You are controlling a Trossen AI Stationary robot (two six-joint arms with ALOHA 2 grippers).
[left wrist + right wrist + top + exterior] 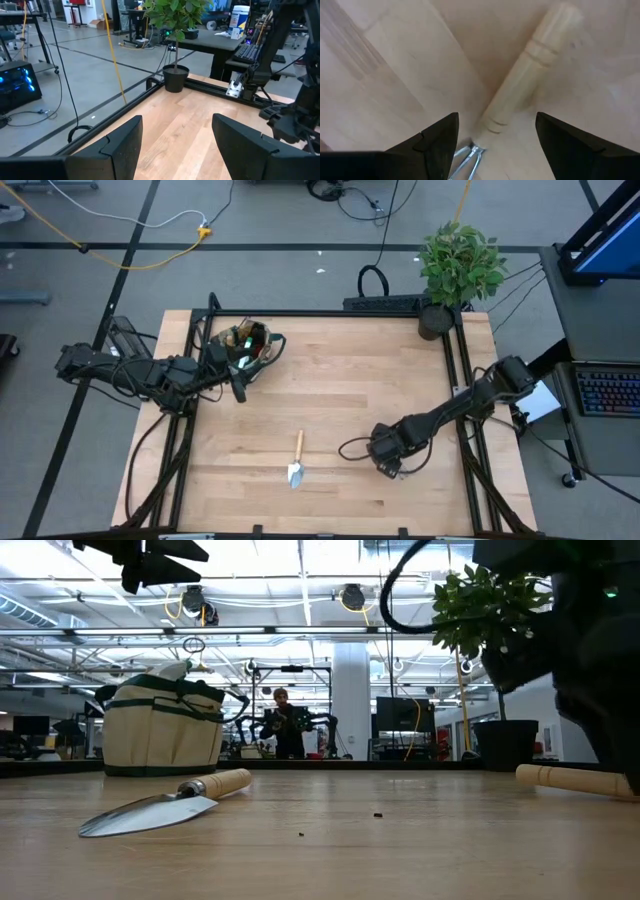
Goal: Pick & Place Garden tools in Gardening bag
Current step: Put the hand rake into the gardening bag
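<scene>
The tan gardening bag (252, 346) with dark green trim stands at the table's far left, with some tools showing inside it. A wooden-handled silver trowel (297, 459) lies flat near the table's middle. A second wooden-handled tool (520, 85) with metal prongs lies on the table right of the trowel; its handle (570, 779) also shows in the low view. My right gripper (495, 120) hangs open above it, pointing down, one finger on each side of the handle's metal end and clear of it. My left gripper (238, 388) is open with nothing between its fingers, level, just near of the bag.
A leafy potted plant (458, 265) stands at the table's far right corner. A dark frame rail (330, 312) runs along the table's edges. Bare wood lies between the bag and the trowel.
</scene>
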